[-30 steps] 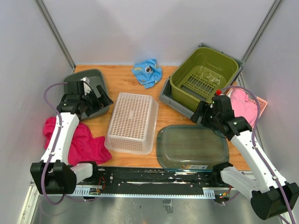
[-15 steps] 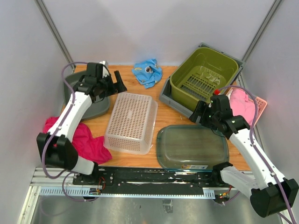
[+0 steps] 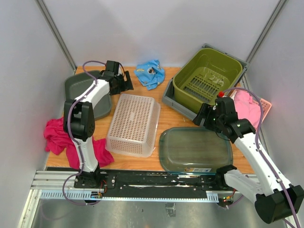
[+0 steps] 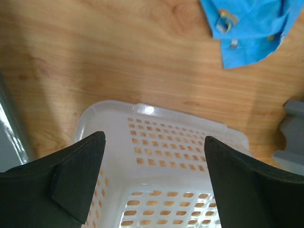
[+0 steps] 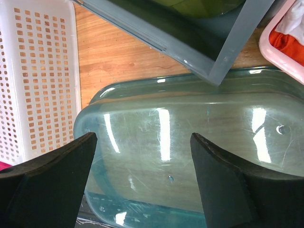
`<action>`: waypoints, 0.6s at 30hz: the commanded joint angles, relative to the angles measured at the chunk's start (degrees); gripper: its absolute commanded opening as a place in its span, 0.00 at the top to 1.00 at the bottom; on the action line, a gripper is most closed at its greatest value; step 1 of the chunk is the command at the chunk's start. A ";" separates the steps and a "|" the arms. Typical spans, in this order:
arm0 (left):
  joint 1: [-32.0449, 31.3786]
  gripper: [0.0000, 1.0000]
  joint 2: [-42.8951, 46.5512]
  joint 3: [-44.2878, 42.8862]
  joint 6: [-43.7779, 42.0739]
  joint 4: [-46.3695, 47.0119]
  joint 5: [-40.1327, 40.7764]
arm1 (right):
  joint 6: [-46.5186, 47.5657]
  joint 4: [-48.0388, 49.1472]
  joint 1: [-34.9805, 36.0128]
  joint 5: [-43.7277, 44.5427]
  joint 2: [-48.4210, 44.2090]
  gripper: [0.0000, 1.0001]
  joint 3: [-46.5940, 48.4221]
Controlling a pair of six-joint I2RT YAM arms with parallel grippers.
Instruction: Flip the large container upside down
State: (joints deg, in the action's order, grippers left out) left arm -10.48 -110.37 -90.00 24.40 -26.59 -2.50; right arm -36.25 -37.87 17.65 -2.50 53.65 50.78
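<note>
A white perforated basket (image 3: 134, 124) lies in the middle of the table with its base facing up. My left gripper (image 3: 124, 81) is open and empty, hovering above the basket's far end; in the left wrist view its gripper (image 4: 154, 142) frames the far wall of the basket (image 4: 180, 156). A clear glass dish (image 3: 195, 149) lies at the front right, beside the basket. My right gripper (image 3: 205, 115) is open and empty above the dish's far edge; the right wrist view shows the gripper (image 5: 142, 137) over the dish (image 5: 190, 142), with the basket (image 5: 38, 71) at its left.
A green bin (image 3: 207, 76) sits in a grey tray (image 3: 178, 102) at the back right. A grey tub (image 3: 90, 92) is at the back left. A blue cloth (image 3: 149, 72) lies at the back, a magenta cloth (image 3: 78, 142) front left, a pink tray (image 3: 263, 107) far right.
My left arm has swung from over the grey tub toward the back and right, ending above the basket's far end. The right arm has barely moved.
</note>
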 commanded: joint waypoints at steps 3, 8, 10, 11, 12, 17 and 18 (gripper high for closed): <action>-4.24 0.12 6.10 9.25 -0.65 1.53 -1.22 | 0.66 -0.86 0.28 1.18 0.88 0.18 -0.72; -6.65 0.11 13.32 19.75 0.73 0.69 -3.22 | 0.53 0.87 0.30 -0.24 4.02 0.19 -0.12; -6.65 0.10 15.64 21.29 0.67 -0.81 -1.06 | 0.64 1.19 0.28 -0.83 5.43 0.19 0.64; -6.66 0.09 16.70 20.75 0.31 -1.92 0.82 | 0.73 1.22 0.28 -1.11 6.09 0.19 0.97; -6.66 0.07 17.65 19.49 -0.15 -2.96 2.99 | 0.84 1.37 0.28 -1.37 6.66 0.19 1.25; -6.51 0.01 18.93 8.97 -3.11 -6.39 12.20 | 1.43 1.57 0.28 -2.13 8.66 0.19 2.47; -6.18 0.01 18.47 7.49 -3.46 -6.11 13.97 | 1.52 1.62 0.31 -2.15 8.68 0.19 2.52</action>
State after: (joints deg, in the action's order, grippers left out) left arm -17.02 -93.91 -75.16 23.53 -32.29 2.50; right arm -35.88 -37.04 17.65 -3.64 62.02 50.96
